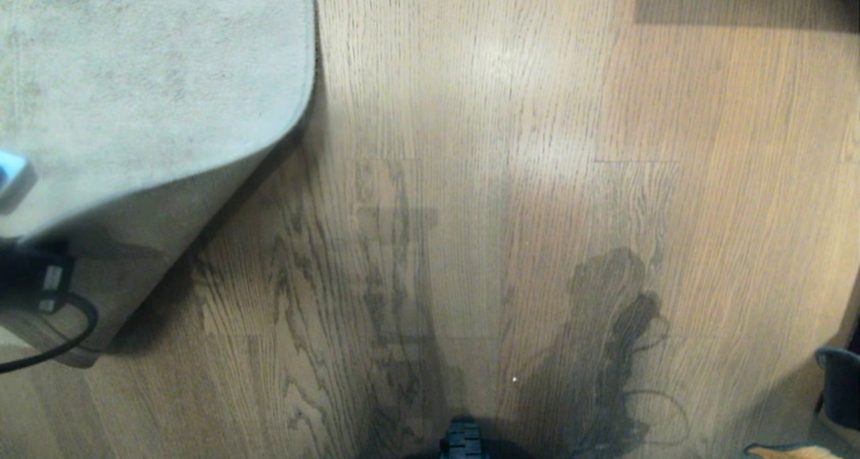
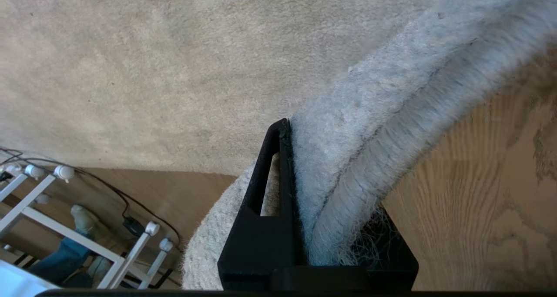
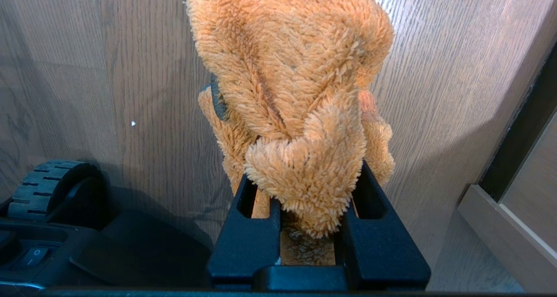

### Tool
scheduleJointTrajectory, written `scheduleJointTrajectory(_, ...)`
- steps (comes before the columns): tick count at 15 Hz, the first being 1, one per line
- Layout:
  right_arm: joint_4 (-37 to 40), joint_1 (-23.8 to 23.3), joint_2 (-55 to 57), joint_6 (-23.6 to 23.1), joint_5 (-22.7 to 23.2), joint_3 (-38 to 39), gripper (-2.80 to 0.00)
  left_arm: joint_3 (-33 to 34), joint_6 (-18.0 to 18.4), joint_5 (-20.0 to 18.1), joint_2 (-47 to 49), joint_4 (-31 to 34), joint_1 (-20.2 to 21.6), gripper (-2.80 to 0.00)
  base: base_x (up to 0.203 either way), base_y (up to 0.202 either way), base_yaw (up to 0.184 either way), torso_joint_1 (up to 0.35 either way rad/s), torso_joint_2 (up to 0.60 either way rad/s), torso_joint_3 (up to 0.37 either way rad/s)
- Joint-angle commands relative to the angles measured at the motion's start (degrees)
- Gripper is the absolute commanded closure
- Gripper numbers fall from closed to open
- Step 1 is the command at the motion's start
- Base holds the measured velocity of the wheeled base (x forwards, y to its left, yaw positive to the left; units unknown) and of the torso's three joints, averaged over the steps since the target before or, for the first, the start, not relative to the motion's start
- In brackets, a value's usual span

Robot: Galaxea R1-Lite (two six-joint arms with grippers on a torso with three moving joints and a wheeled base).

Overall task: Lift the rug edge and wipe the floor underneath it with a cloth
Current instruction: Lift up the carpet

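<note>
We are holding up the rug edge [image 2: 370,158], the bound border of a large pale grey short-pile rug [image 1: 154,76], with our left gripper [image 2: 300,192]; its black jaws are pinched tight on the fuzzy hem, one finger [image 2: 265,201] lying flat against the pile. Seen from the head camera, the rug's near corner is curling up and over at the far left, showing a duller underside and throwing a dark shadow on the boards beside it, while the left arm itself is showing only as a black block with a looping cable [image 1: 60,331] at the picture's left edge.

We are looking down on the floor [image 1: 510,177], brown wood-grain planks with dark streaky grain and a soft sheen, lying bare to the right of the raised corner.

Our right gripper [image 3: 311,210] is hanging low at the robot's right side, beside the black base and its ribbed wheel [image 3: 48,184], with both black jaws squeezed on the cloth [image 3: 296,92], a small orange-yellow fuzzy rag bunching up out of the jaws above the planks. In the head view only a sliver of that orange fabric is peeking in at the bottom right corner, well apart from the lifted rug.
</note>
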Motion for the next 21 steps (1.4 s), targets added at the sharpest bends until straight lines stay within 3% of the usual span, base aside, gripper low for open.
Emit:
scheduleJointTrajectory(1, 0.00, 0.01, 0.07, -0.03, 0.02, 0.00, 0.00, -1.02, 0.17, 0.10, 0.23, -0.04, 0.81, 0.00, 0.000, 0.000, 0.000, 0.000, 0.00, 0.000)
scheduleJointTrajectory(9, 0.00, 0.01, 0.07, -0.03, 0.02, 0.00, 0.00, -5.46, 0.26, 0.01, 1.31, -0.03, 4.54, 0.00, 0.000, 0.000, 0.000, 0.000, 0.00, 0.000)
scheduleJointTrajectory(21, 0.00, 0.01, 0.07, -0.03, 0.02, 0.00, 0.00, -4.58, 0.26, 0.08, 0.52, -0.03, 4.62, 0.00, 0.000, 0.000, 0.000, 0.000, 0.00, 0.000)
